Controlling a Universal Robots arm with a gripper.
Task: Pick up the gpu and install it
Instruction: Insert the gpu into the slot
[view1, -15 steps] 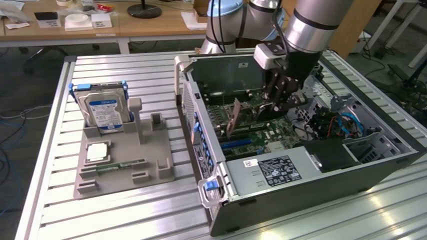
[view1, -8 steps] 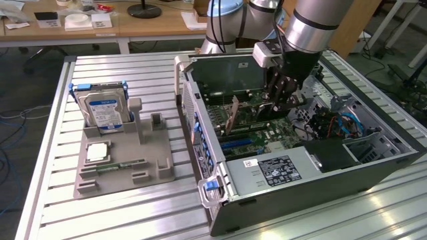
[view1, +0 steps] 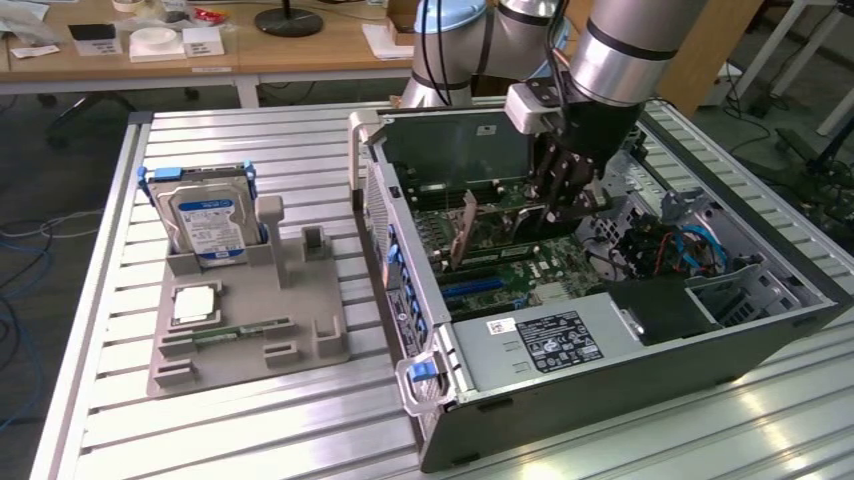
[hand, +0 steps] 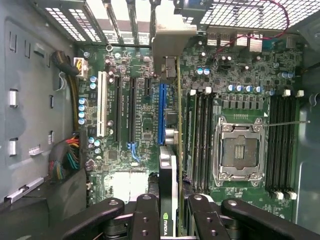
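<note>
Here the hand (hand: 170, 202) sits low inside the open computer case (view1: 641, 350), its black fingers (hand: 145, 217) closed on either side of the gpu (hand: 167, 172), which it grips by the near end. The card stands on edge between them and runs straight away from the hand across the motherboard (hand: 145, 125). Its pale metal bracket (hand: 172, 45) is at the far end, up against the slotted rear wall of the case. Directly under and alongside the card lies a blue expansion slot (hand: 162, 112); whether the card's edge has gone into it cannot be told. On one side of the hand are the memory slots (hand: 200, 135) and beyond them the bare CPU socket (hand: 237, 152). On the other side are a white slot (hand: 102, 105) and a bundle of coloured cables (hand: 67, 155). Outside the case, well apart from the hand toward the exterior view's left, a grey holder (view1: 254, 320) rests on the ribbed metal counter (view1: 267, 150), carrying an upright hard drive with a blue label (view1: 207, 215) and a slim green memory stick (view1: 240, 330)
</note>
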